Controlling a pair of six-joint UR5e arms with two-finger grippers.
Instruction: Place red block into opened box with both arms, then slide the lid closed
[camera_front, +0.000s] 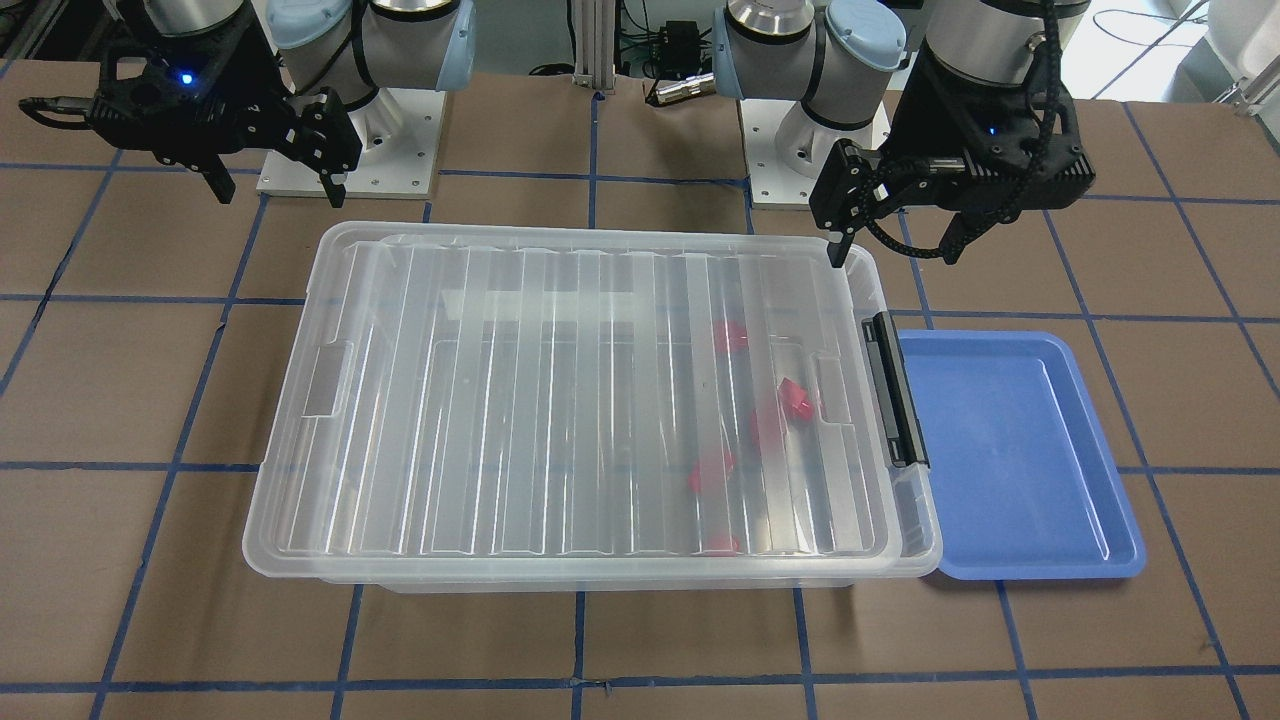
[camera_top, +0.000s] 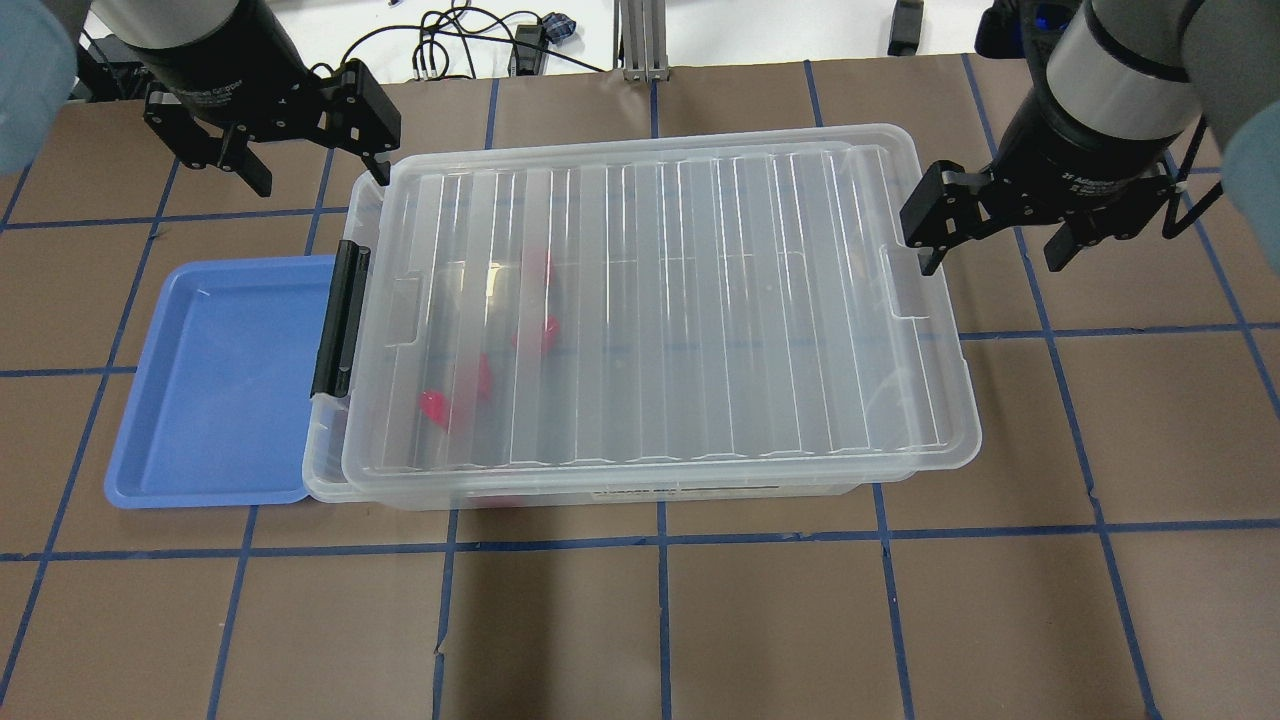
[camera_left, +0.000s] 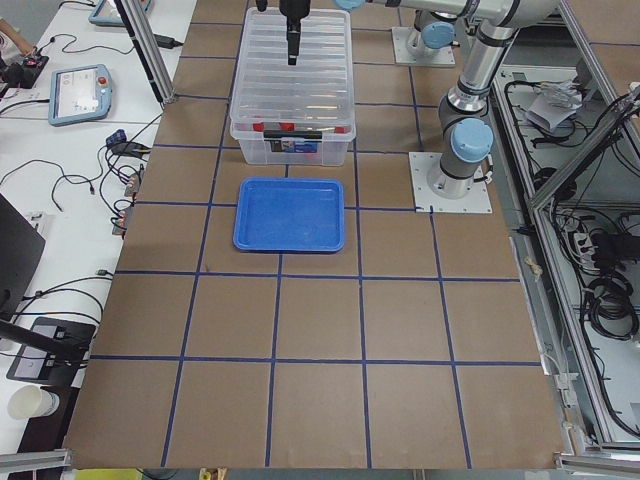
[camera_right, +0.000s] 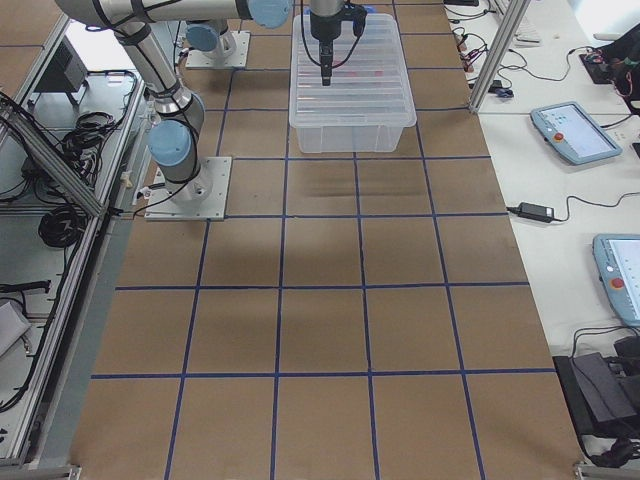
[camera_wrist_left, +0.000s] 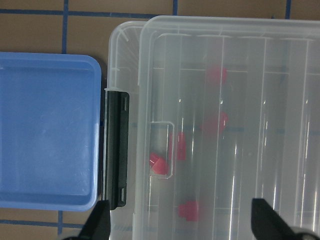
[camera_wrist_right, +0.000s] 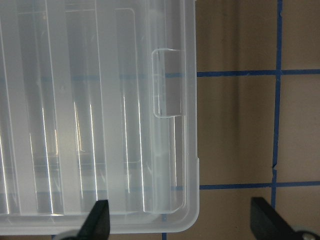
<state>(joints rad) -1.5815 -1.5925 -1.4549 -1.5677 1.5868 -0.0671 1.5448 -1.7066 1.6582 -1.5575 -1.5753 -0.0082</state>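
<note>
The clear box (camera_top: 325, 470) stands mid-table with the ribbed lid (camera_top: 680, 300) lying on it, offset a little away from the black latch (camera_top: 338, 320), so a strip of box rim (camera_front: 920, 520) shows there. Several red blocks (camera_top: 434, 408) (camera_front: 797, 398) (camera_wrist_left: 159, 164) lie inside near the latch end, blurred through the lid (camera_front: 560, 400). My left gripper (camera_top: 318, 170) (camera_front: 893, 248) hovers open over the latch-end corner, holding nothing. My right gripper (camera_top: 995, 250) (camera_front: 278, 188) hovers open just beyond the opposite short end, also holding nothing. The wrist views show both gripper openings (camera_wrist_left: 182, 225) (camera_wrist_right: 182, 217) free above the lid.
A blue tray (camera_top: 220, 380) (camera_front: 1010, 450) with nothing in it lies flat against the box's latch end. The brown table top with blue tape lines (camera_top: 660, 620) stretches around the box. Arm bases (camera_front: 350, 150) stand beside it.
</note>
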